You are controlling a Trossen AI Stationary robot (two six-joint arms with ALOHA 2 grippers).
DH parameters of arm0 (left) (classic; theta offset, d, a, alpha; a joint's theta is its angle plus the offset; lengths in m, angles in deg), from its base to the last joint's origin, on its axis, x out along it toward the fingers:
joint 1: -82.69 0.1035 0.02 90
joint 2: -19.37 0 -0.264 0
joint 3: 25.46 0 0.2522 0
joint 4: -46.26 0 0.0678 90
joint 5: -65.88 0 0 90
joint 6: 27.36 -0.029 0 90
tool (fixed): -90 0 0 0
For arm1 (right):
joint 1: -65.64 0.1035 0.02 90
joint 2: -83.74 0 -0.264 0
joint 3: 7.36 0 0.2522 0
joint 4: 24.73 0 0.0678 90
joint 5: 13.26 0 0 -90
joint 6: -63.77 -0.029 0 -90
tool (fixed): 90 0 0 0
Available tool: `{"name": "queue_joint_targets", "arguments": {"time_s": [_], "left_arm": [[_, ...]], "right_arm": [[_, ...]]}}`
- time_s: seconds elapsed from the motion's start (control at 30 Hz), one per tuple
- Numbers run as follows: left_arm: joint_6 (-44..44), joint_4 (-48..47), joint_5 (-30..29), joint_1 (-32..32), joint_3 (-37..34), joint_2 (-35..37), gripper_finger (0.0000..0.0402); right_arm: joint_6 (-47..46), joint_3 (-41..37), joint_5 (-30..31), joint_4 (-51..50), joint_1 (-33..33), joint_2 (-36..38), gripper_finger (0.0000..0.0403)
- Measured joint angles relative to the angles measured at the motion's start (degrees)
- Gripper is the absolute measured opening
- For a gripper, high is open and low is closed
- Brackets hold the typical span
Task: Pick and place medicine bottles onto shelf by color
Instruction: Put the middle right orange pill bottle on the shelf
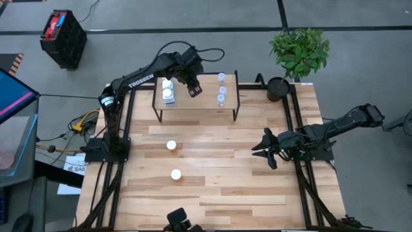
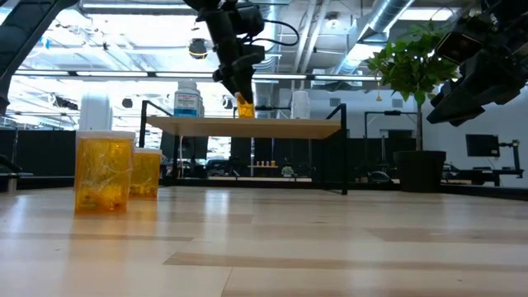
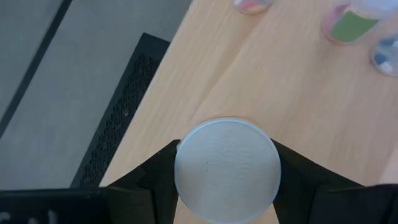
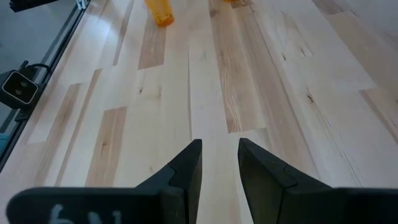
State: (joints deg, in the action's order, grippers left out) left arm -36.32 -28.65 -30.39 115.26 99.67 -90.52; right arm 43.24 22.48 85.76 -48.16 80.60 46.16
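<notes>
- The left gripper (image 1: 194, 88) is reaching over the shelf (image 1: 206, 101), its fingers (image 3: 146, 180) clamped on either side of an orange bottle with a white cap (image 3: 226, 170).
- In the low view that orange bottle (image 2: 245, 108) is sitting right at the shelf top (image 2: 247, 125), between the fingers; whether it is actually touching the wood I cannot quite tell from here.
- White bottles (image 1: 168, 92) are standing together at the left end of the shelf, just beside the left gripper.
- Small clear bluish bottles (image 1: 221, 89) are standing in a short line towards the shelf's right end, apart from the white ones.
- Two more orange bottles are standing upright on the plank tabletop (image 1: 244, 187) in front of the shelf, one (image 1: 171, 145) nearer to it and one (image 1: 176, 174) farther out, both well apart from the shelf legs.
- The right gripper (image 1: 266, 148) is hovering over the right side of the tabletop, away from every bottle, its fingers (image 4: 186, 171) spread slightly with bare wood showing between them.
- A potted plant (image 1: 297, 55) is sitting at the table's far right corner.
</notes>
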Motion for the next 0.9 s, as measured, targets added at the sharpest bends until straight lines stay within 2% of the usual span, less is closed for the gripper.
{"name": "queue_joint_targets", "arguments": {"time_s": [0.9], "left_arm": [[-1.2,0.1,-1.2,-1.1,1.7,-2.7,0.018]], "right_arm": [[0.0,0.0,0.0,-0.8,0.0,0.0,0.0127]]}}
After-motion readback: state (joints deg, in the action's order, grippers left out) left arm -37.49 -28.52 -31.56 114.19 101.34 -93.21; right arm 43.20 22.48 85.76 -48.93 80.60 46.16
